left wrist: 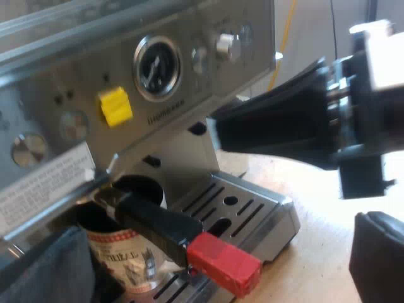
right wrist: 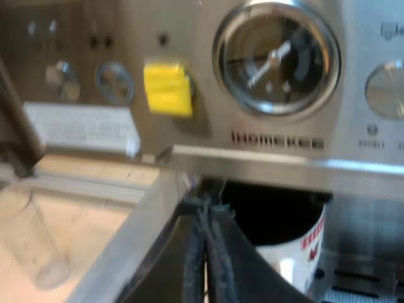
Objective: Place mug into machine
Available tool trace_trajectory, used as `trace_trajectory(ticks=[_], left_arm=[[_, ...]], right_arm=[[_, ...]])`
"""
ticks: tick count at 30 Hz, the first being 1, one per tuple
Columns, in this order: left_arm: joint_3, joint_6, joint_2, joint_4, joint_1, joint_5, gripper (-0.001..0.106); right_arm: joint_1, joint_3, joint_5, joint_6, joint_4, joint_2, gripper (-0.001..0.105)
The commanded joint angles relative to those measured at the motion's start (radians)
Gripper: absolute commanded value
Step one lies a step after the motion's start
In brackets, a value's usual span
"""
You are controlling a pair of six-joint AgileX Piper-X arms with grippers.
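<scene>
Holds left pincer [left wrist: 214, 259] released, mug [left wrist: 120, 252] by one finger, under holder [left wrist: 158, 224]; holds right pincer [right wrist: 205, 214] clenched, mug just beyond fingertips.

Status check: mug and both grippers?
Left fingers open, off the machine front. Right fingers shut short of mug. Mug on drip tray, under locked holder; its handle juts over it.

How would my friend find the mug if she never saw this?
Start at the big silver coffee machine with the round dial on its front. Just below, a dark handle that ends in red sticks out, and the mug is right under it, over the slotted tray. It is white, with red letters on its side.
</scene>
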Motion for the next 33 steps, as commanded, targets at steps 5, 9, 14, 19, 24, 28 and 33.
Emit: trace_trajectory(ticks=[5,9,14,19,24,28,33], left_arm=[[-0.081,-0.012,-0.008,0.053,-0.001,0.005,0.083],[-0.087,-0.012,-0.008,0.053,-0.001,0.005,0.083],[-0.087,-0.012,-0.008,0.053,-0.001,0.005,0.083],[-0.087,-0.012,-0.008,0.053,-0.001,0.005,0.083],[-0.087,-0.012,-0.008,0.053,-0.001,0.005,0.083],[-0.087,-0.012,-0.008,0.069,-0.001,0.005,0.083],[-0.087,-0.012,-0.008,0.1,-0.001,0.005,0.083]], right_arm=[[0.023,-0.118,0.074,-0.005,-0.007,0.093,0.0],[0.053,-0.177,0.169,0.003,-0.007,0.14,0.0],[0.059,-0.222,0.224,0.003,-0.007,0.18,0.0],[0.059,-0.259,0.224,-0.005,-0.007,0.224,0.0],[0.059,-0.309,0.232,-0.036,-0.007,0.269,0.0],[0.059,-0.322,0.26,-0.044,-0.007,0.276,0.0],[0.054,-0.322,0.321,-0.067,-0.007,0.276,0.0]])
